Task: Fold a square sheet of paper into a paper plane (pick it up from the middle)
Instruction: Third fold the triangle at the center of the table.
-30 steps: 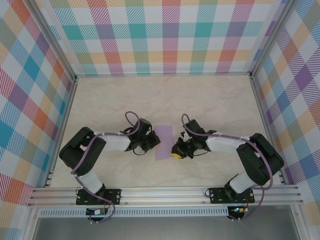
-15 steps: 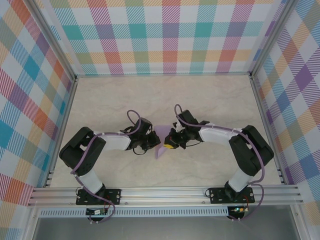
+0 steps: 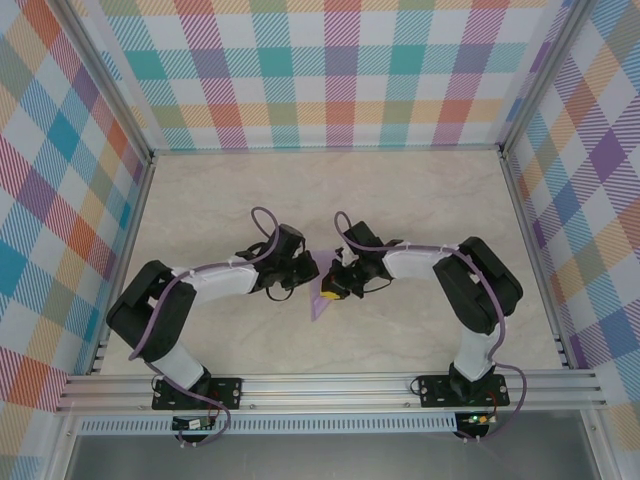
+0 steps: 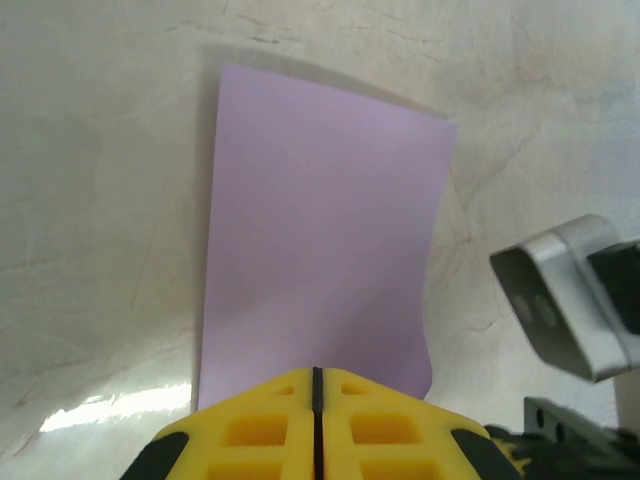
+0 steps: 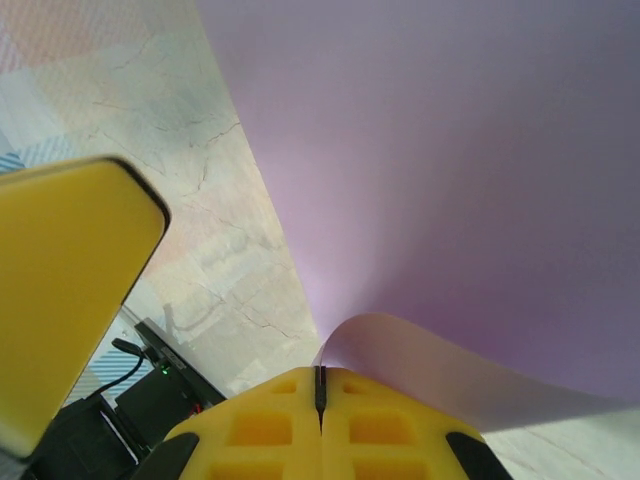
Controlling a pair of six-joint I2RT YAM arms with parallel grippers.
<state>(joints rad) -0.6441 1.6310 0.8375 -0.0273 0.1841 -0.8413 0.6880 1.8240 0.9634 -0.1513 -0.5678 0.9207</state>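
One lilac square sheet of paper [image 3: 320, 298] lies near the middle of the tabletop [image 3: 430, 200], a little toward its near edge, with one side curled up off the surface. Two grippers meet at it. The left gripper [image 4: 317, 385] has its jaws pressed together just above the sheet, and the right gripper [image 5: 320, 385], likewise closed, pinches the curled-up side

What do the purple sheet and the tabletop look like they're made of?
The sheet looks like thin matte paper: plain lilac, no shine, one edge curling softly. The tabletop looks like smooth marble-patterned laminate or stone: cream, fine veins, slight glare; I can't tell which.
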